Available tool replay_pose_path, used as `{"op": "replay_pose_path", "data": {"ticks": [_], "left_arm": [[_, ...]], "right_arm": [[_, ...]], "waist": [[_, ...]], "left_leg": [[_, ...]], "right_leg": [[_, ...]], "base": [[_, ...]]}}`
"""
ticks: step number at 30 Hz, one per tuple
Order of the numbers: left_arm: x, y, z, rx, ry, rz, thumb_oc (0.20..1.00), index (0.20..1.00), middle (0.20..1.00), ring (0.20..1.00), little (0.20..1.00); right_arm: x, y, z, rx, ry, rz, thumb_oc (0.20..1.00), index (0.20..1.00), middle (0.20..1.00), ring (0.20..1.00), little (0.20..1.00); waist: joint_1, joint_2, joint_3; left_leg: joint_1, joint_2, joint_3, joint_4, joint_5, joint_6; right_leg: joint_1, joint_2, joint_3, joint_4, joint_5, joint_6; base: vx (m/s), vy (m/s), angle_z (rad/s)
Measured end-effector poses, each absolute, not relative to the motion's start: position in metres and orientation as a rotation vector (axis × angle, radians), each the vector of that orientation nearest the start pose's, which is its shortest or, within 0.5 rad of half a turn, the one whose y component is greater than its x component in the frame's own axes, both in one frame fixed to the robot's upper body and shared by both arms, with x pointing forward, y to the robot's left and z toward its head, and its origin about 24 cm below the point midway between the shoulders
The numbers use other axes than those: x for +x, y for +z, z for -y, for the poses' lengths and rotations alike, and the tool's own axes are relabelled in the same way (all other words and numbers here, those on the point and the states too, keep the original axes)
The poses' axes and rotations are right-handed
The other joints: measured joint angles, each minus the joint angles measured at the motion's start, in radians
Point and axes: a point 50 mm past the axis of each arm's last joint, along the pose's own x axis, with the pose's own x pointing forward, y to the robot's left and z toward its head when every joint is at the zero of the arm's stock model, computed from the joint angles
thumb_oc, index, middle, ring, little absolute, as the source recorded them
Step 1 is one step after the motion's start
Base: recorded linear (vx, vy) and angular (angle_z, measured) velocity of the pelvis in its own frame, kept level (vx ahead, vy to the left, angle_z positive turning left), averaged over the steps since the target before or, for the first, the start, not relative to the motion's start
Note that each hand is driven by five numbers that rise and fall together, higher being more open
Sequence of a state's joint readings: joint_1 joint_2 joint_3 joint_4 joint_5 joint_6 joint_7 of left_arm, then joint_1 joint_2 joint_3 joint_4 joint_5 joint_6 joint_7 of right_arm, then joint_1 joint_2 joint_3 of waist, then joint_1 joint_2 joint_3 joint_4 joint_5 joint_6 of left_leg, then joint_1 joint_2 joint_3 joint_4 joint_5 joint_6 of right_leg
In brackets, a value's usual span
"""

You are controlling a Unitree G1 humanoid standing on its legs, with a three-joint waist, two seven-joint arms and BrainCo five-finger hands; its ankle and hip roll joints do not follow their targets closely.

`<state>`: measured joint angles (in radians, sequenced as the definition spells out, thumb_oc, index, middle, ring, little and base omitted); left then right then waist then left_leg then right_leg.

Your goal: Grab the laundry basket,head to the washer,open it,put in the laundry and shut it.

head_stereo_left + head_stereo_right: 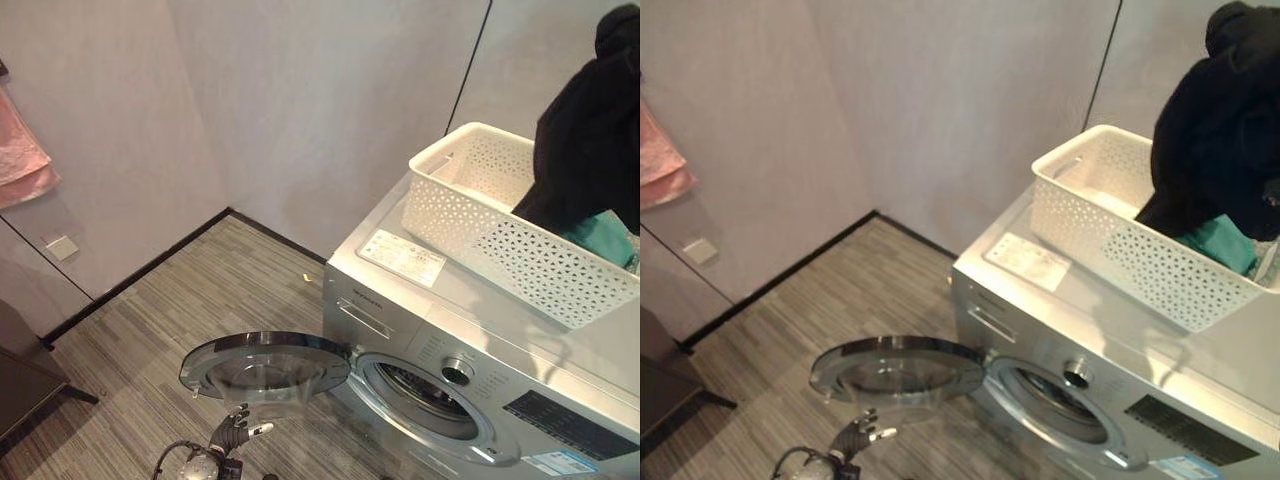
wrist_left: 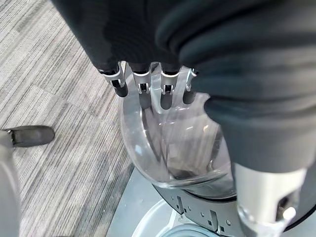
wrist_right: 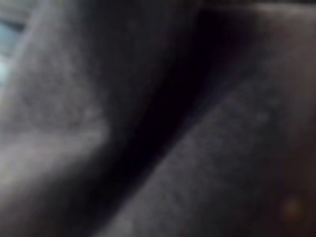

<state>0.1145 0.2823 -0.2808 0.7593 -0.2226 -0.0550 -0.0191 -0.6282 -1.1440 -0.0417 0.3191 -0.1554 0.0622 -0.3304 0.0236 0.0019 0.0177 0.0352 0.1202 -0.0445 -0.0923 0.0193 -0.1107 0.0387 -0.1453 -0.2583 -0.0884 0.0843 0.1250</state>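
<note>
Now the silver washer (image 1: pixel 470 330) stands against the wall with its round glass door (image 1: pixel 266 366) swung wide open over the striped floor (image 1: pixel 190 300). On top of the washer rests the white laundry basket (image 1: pixel 500 230), and a black garment (image 1: pixel 590 130) hangs above its right end, lifted over a teal cloth (image 1: pixel 600 235) inside. The right hand is in the black garment, its fingers nearly closed, holding it up. The left hand (image 1: pixel 235 430) hangs low just below the door, fingers (image 2: pixel 142 86) straight and relaxed, holding nothing.
</note>
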Motion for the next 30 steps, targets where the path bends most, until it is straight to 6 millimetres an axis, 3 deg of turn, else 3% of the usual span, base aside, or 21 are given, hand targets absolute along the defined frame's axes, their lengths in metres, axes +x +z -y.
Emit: {"op": "replay_pose_path", "data": {"ticks": [3,7,10,12,16,18,19,20,21,22,23,24,25,27,28,29,30], "left_arm": [[0.140,-0.126,-0.197,0.136,-0.075,-0.838,1.000,1.000,1.000,1.000,1.000],[0.146,-0.124,-0.198,0.143,-0.069,-0.823,1.000,1.000,1.000,1.000,1.000],[0.147,-0.124,-0.196,0.158,-0.081,-0.820,1.000,1.000,1.000,1.000,1.000],[0.148,-0.124,-0.196,0.163,-0.081,-0.816,1.000,1.000,1.000,1.000,1.000],[0.150,-0.123,-0.198,0.182,-0.066,-0.810,1.000,1.000,1.000,1.000,1.000],[0.162,-0.116,-0.201,0.179,-0.040,-0.767,1.000,1.000,1.000,1.000,1.000],[0.168,-0.111,-0.203,0.192,-0.040,-0.740,1.000,1.000,1.000,1.000,1.000],[0.167,-0.107,-0.208,0.203,-0.030,-0.722,1.000,1.000,1.000,1.000,1.000],[0.171,-0.107,-0.213,0.188,0.009,-0.720,1.000,1.000,1.000,1.000,1.000],[0.168,-0.109,-0.214,0.171,0.032,-0.737,1.000,1.000,1.000,1.000,1.000],[0.167,-0.110,-0.215,0.155,0.058,-0.736,1.000,1.000,1.000,1.000,1.000],[0.166,-0.109,-0.219,0.155,0.082,-0.735,1.000,1.000,1.000,1.000,1.000],[0.163,-0.110,-0.223,0.147,0.108,-0.739,1.000,1.000,1.000,1.000,1.000],[0.161,-0.109,-0.223,0.139,0.126,-0.736,1.000,1.000,1.000,1.000,1.000],[0.157,-0.107,-0.234,0.166,0.147,-0.728,1.000,1.000,1.000,1.000,1.000],[0.156,-0.108,-0.234,0.167,0.150,-0.739,1.000,1.000,1.000,1.000,1.000],[0.145,-0.114,-0.229,0.148,0.158,-0.771,1.000,1.000,1.000,1.000,1.000]], "right_arm": [[0.273,0.333,0.344,-1.111,-0.799,0.621,0.200,0.200,0.200,0.200,0.200],[0.257,0.353,0.346,-1.118,-0.881,0.705,0.200,0.200,0.200,0.200,0.200],[0.250,0.358,0.343,-1.127,-0.894,0.742,0.200,0.200,0.200,0.200,0.200],[0.234,0.358,0.336,-1.122,-0.896,0.810,0.200,0.200,0.200,0.200,0.200],[0.225,0.354,0.309,-1.037,-0.837,0.953,0.200,0.200,0.200,0.200,0.200],[0.219,0.344,0.287,-0.978,-0.760,1.045,0.200,0.200,0.200,0.200,0.200],[0.218,0.339,0.283,-0.934,-0.750,1.061,0.200,0.200,0.200,0.200,0.200],[0.219,0.335,0.274,-0.846,-0.731,1.102,0.200,0.200,0.200,0.200,0.200],[0.216,0.337,0.261,-0.810,-0.685,1.176,0.200,0.200,0.200,0.200,0.200],[0.215,0.335,0.259,-0.844,-0.661,1.169,0.200,0.200,0.200,0.200,0.200],[0.217,0.336,0.257,-0.850,-0.647,1.168,0.200,0.200,0.200,0.200,0.200],[0.220,0.336,0.255,-0.866,-0.624,1.167,0.200,0.200,0.200,0.200,0.200],[0.221,0.335,0.254,-0.869,-0.610,1.169,0.200,0.200,0.200,0.200,0.200],[0.225,0.330,0.248,-0.861,-0.575,1.164,0.200,0.200,0.200,0.200,0.200],[0.227,0.330,0.242,-0.862,-0.539,1.175,0.200,0.200,0.200,0.200,0.200],[0.227,0.330,0.242,-0.863,-0.535,1.181,0.200,0.200,0.200,0.200,0.200],[0.231,0.327,0.240,-0.834,-0.526,1.176,0.200,0.200,0.200,0.200,0.200]], "waist": [[-0.003,-0.010,0.009],[-0.012,-0.028,0.021],[-0.024,-0.043,0.029],[-0.043,-0.041,0.031],[-0.074,-0.044,0.062],[-0.092,-0.044,0.113],[-0.098,-0.067,0.116],[-0.063,-0.060,0.113],[-0.032,-0.019,0.154],[-0.073,-0.002,0.151],[-0.071,0.001,0.149],[-0.057,-0.005,0.146],[-0.036,-0.008,0.143],[0.013,-0.019,0.122],[0.054,-0.061,0.096],[0.058,-0.066,0.091],[0.056,-0.041,0.078]], "left_leg": [[0.001,-0.012,0.001,0.000,-0.001,0.003],[0.006,-0.038,0.005,0.000,-0.004,0.019],[0.016,-0.061,0.030,0.000,-0.013,0.034],[0.018,-0.082,0.033,0.000,-0.015,0.047],[0.055,-0.111,0.099,0.004,-0.029,0.070],[0.072,-0.115,0.158,0.001,-0.044,0.102],[0.052,-0.136,0.205,0.063,-0.060,0.110],[-0.009,-0.119,0.272,0.126,-0.092,0.155],[-0.023,-0.053,0.318,0.129,-0.117,0.129],[-0.032,-0.043,0.303,0.131,-0.100,0.138],[-0.015,-0.042,0.319,0.120,-0.084,0.124],[0.007,-0.038,0.332,0.126,-0.084,0.127],[0.025,-0.033,0.353,0.124,-0.084,0.127],[0.032,-0.015,0.397,0.132,-0.082,0.125],[0.019,-0.020,0.415,0.150,-0.080,0.122],[0.011,-0.022,0.413,0.162,-0.080,0.121],[-0.012,0.021,0.406,0.199,-0.066,0.120]], "right_leg": [[0.001,-0.013,0.001,0.000,0.002,0.005],[0.002,-0.038,0.005,0.000,0.005,0.017],[-0.003,-0.060,0.026,0.001,0.011,0.028],[-0.002,-0.081,0.033,0.001,0.015,0.033],[-0.025,-0.108,0.088,0.035,0.023,0.042],[-0.060,-0.114,0.080,0.071,0.066,0.017],[-0.088,-0.110,0.059,0.053,0.127,0.046],[-0.120,-0.078,0.057,-0.021,0.239,0.063],[-0.209,-0.036,0.053,0.134,0.153,0.064],[-0.206,-0.031,0.046,0.236,0.042,0.000],[-0.207,-0.036,0.032,0.349,-0.061,-0.023],[-0.146,-0.044,0.020,0.399,-0.165,-0.021],[-0.115,-0.049,0.028,0.453,-0.228,-0.006],[-0.084,-0.055,0.038,0.469,-0.284,0.025],[-0.015,-0.060,0.059,0.287,-0.255,0.013],[0.022,-0.044,0.057,0.213,-0.251,0.012],[0.063,0.005,0.051,0.129,-0.182,-0.020]], "base": [[-0.05,0.088,0.01],[-0.07,0.138,-0.03],[-0.09,0.187,-0.15],[-0.12,0.150,-0.08],[-0.14,0.077,-0.49],[-0.32,0.047,-0.90],[-0.40,0.021,-1.24],[-0.31,-0.093,-2.06],[-0.11,-0.061,-1.49],[-0.15,-0.102,-0.94],[-0.14,-0.139,-0.11],[-0.20,-0.199,-0.49],[-0.20,-0.206,-0.57],[-0.14,-0.225,-0.80],[-0.13,-0.275,-0.82],[-0.14,-0.270,-0.52],[-0.13,-0.244,-0.08]]}}
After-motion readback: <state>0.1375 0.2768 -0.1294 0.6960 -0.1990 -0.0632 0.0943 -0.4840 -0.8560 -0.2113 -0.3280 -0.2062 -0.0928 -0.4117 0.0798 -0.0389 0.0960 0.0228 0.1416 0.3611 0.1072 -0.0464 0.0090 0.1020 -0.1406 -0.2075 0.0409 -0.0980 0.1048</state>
